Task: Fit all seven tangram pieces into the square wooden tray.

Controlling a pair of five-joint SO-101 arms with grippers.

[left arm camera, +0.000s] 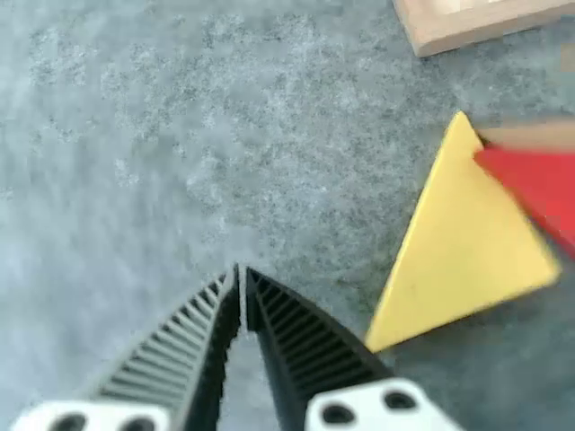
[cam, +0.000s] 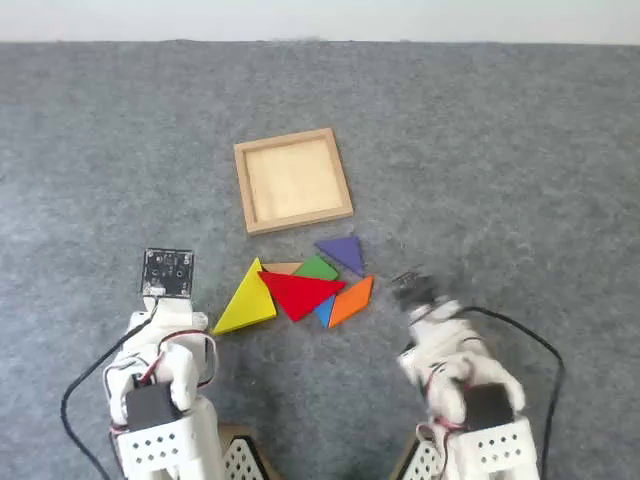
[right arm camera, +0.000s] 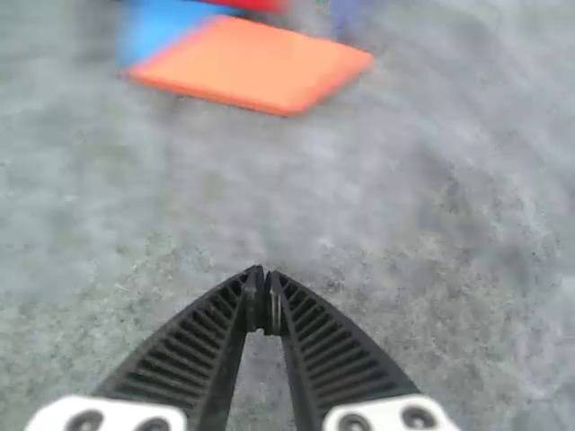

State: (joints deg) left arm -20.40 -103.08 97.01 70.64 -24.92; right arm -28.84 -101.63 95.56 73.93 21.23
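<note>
The square wooden tray point(cam: 293, 180) lies empty on the grey felt, and its corner point(left arm camera: 467, 25) shows in the left wrist view. In front of it the pieces sit in a loose pile: yellow triangle point(cam: 245, 299) point(left arm camera: 467, 247), red triangle point(cam: 298, 292) point(left arm camera: 539, 184), green piece point(cam: 317, 268), purple triangle point(cam: 343, 252), orange piece point(cam: 352, 300) point(right arm camera: 256, 65), blue piece point(cam: 325, 311) point(right arm camera: 162, 31) and a tan wooden piece point(cam: 282, 268). My left gripper point(left arm camera: 241, 274) is shut over bare felt beside the yellow triangle. My right gripper point(right arm camera: 260, 274) is shut over bare felt short of the orange piece.
Both arm bases stand at the table's near edge, the left arm point(cam: 165, 330) and the right arm point(cam: 440, 340). Grey felt point(cam: 500, 150) covers the whole table, with open room on both sides of the tray and behind it.
</note>
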